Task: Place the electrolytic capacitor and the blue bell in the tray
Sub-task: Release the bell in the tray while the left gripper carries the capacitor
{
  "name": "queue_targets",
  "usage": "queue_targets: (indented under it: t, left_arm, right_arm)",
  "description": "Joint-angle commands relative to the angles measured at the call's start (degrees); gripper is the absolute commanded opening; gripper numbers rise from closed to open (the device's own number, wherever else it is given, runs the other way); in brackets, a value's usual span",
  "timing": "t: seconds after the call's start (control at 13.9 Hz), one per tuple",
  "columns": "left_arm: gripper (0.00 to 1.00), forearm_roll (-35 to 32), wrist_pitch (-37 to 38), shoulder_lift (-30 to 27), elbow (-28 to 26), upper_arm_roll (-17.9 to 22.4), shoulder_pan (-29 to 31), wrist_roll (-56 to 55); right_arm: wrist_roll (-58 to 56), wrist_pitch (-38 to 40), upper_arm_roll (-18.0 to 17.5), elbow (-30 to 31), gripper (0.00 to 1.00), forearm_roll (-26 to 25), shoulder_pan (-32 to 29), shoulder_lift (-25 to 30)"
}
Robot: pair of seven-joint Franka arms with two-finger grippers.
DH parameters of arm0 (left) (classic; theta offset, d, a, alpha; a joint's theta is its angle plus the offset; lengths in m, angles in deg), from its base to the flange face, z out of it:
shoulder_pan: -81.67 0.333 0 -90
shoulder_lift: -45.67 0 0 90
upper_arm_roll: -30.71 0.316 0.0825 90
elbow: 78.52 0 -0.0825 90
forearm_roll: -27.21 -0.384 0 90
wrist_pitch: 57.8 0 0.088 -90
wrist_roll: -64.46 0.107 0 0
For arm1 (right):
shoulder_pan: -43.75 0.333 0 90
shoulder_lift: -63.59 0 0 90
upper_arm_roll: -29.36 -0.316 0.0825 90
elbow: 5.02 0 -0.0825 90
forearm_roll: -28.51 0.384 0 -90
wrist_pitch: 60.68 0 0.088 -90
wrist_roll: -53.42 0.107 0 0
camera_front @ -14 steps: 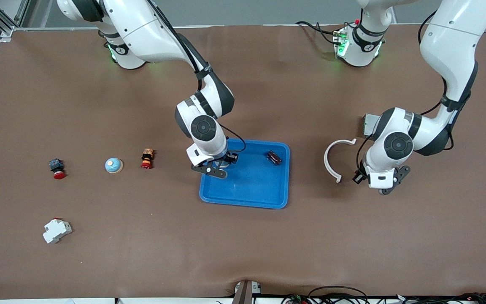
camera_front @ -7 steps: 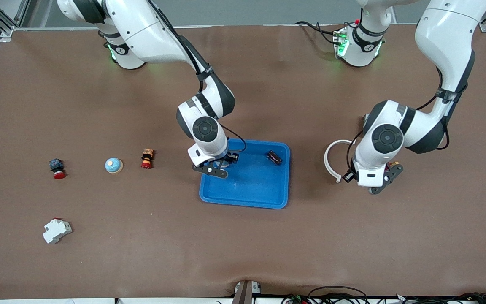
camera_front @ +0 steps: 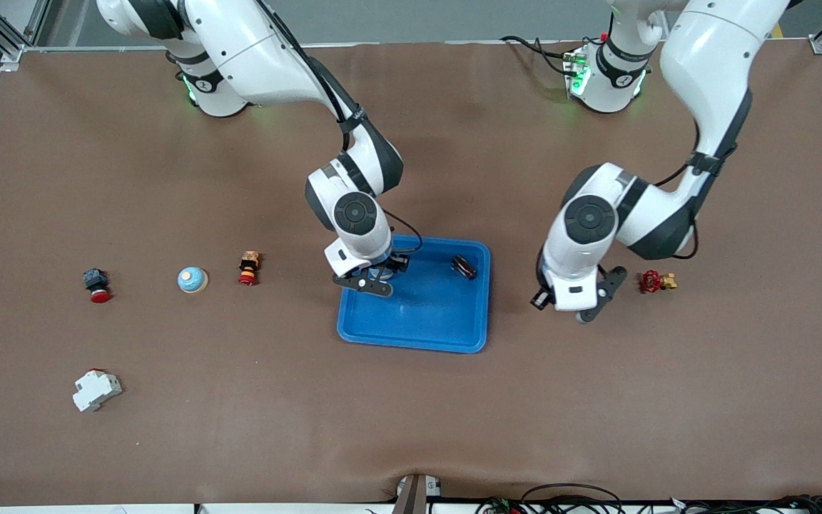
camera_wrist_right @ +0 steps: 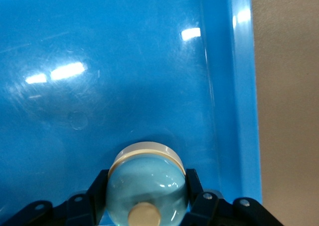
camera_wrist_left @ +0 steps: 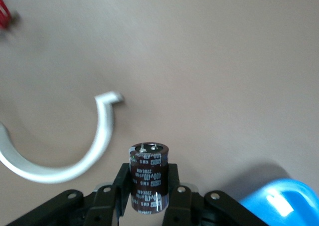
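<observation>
White curved clip beside capacitor-holding left hand

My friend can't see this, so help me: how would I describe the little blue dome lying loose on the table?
Start at the blue tray mid-table and look toward the right arm's side of the table, where three small things sit in a row. The dome is the middle one: round and pale blue on a cream base, while its neighbours, a button and a switch, have red caps.
</observation>
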Motion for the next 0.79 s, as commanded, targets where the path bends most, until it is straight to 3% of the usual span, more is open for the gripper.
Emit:
queue_targets:
  t: [0.0, 0.14, 0.5, 0.72]
  left_arm:
    - [0.0, -0.2, 0.9, 5.9, 8.0, 0.0, -3.6, -6.0]
    - [0.0, 0.0, 0.8, 8.4, 10.6, 0.1, -6.1, -9.6]
    - [0.0, -0.1, -1.3, 15.1, 18.7, 0.6, -10.6, -15.7]
    - [0.0, -0.2, -6.7, 17.1, 19.0, 0.8, -11.9, -18.0]
  right_arm:
    - [-0.1, 0.0, 0.5, -1.4, 0.74, 1.0, 0.6, -0.9]
    - [-0.1, 0.1, 0.5, -1.4, 1.0, 1.0, 0.6, -0.8]
    - [-0.2, 1.8, 0.5, -3.0, 1.0, 0.9, 0.9, 0.2]
    - [-0.5, 7.9, 0.6, -3.1, 1.0, 0.8, 0.6, 3.7]
